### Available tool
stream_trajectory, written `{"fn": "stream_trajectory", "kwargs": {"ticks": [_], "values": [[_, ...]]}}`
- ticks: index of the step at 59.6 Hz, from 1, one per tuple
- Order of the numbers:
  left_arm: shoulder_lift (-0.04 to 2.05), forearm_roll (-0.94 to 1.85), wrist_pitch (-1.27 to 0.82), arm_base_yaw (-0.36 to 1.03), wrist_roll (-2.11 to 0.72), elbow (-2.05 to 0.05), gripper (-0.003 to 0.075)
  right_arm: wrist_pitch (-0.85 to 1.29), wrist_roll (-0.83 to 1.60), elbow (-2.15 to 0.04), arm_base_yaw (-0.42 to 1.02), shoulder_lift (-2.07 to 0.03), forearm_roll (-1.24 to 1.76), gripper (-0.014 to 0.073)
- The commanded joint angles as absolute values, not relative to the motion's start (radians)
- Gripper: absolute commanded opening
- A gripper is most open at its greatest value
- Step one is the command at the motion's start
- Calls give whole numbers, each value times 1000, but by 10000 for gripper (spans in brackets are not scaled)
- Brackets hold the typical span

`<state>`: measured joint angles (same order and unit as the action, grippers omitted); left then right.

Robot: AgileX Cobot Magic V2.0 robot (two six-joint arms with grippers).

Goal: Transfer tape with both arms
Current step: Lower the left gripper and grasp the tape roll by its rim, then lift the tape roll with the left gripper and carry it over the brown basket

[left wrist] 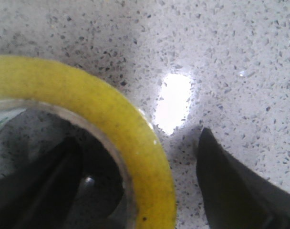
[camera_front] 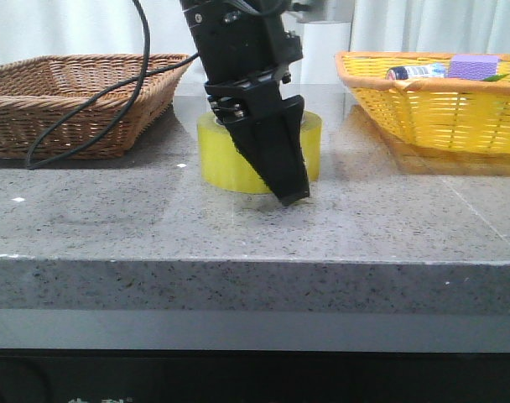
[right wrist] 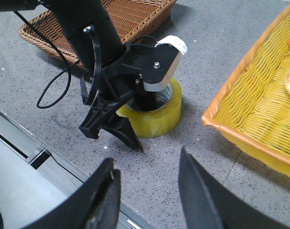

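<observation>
1. The tape point(camera_front: 259, 155) — a wide roll of translucent yellow packing tape — stands flat on its end on the grey speckled counter point(camera_front: 154, 227), about midway between left and right and toward the far side, between two baskets.

2. The left gripper point(camera_front: 282, 164) reaches down over the roll. One dark finger point(left wrist: 49, 186) is inside the hollow core and the other finger point(left wrist: 235, 191) is outside the yellow wall, on the near side. The left wrist view shows bare counter between that outer finger and the roll, so the jaws straddle the wall but are spread, not yet pinching it.

3. The right gripper point(right wrist: 145, 191) hangs above the near part of the counter, well apart from the roll, its two dark fingers parted with nothing between them.

4. To the left, at the far edge, sits a brown woven basket point(camera_front: 70, 101) with a black cable point(camera_front: 96, 109) from the left arm looping in front of it. To the right sits a yellow woven basket point(camera_front: 439, 101) holding a few small items, among them a purple block point(camera_front: 473, 65).

5. Step in hand, as I judge it: the first arm's pick-up, at the point just before the squeeze. The handover to the other arm has not begun.

6. What the next move seems to call for — closing the left fingers onto the roll's wall firmly enough that the smooth tape does not slip, then lifting it straight up so the right arm can come in and take it.
</observation>
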<state>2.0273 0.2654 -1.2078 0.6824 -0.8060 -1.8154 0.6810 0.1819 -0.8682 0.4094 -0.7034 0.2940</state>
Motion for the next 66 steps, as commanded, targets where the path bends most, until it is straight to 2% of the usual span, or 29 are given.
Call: {"fn": "stream_trajectory", "kwargs": {"ticks": [1, 6, 12, 29, 43, 66], "values": [[1972, 296, -1202, 688, -803, -1848, 337, 621, 187, -892, 407, -703, 311, 329], [1972, 296, -1202, 688, -799, -1853, 221, 621, 187, -892, 407, -703, 311, 329], [1972, 296, -1209, 688, -789, -1872, 161, 621, 187, -892, 407, -703, 311, 329], [1971, 259, -1284, 686, -676, -2032, 159, 621, 187, -892, 407, -703, 311, 329], [1968, 97, -1284, 677, -447, -2202, 159, 621, 187, -892, 407, -703, 311, 329], [1968, 25, -1284, 499, -164, -2297, 158, 621, 187, -892, 407, -703, 311, 329]]}}
